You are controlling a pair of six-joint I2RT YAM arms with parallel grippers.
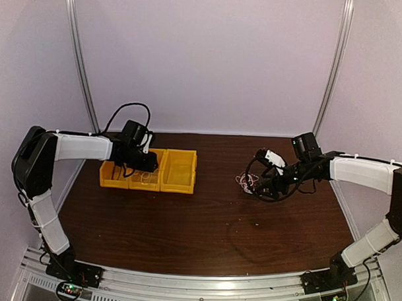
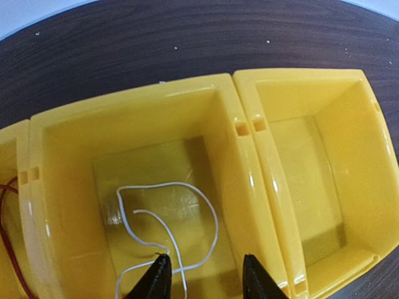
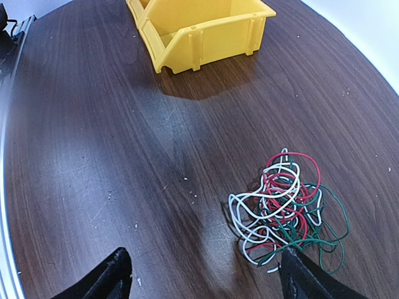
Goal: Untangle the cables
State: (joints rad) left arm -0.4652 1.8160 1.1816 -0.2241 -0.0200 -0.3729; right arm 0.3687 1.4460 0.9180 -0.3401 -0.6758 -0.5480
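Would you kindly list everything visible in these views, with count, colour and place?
yellow bins: three, yellow, in a row side by side on the table's left half.
white wire: one, white, lying loose on the floor of the middle bin.
red wire: one strand showing, red, in the left bin, mostly out of view.
cable tangle: one bundle, red, white and dark green, on the table's right half.
table: one, dark brown wood grain.
left end effector: one, black, open, above the middle bin.
right end effector: one, black, open, above the table beside the tangle.
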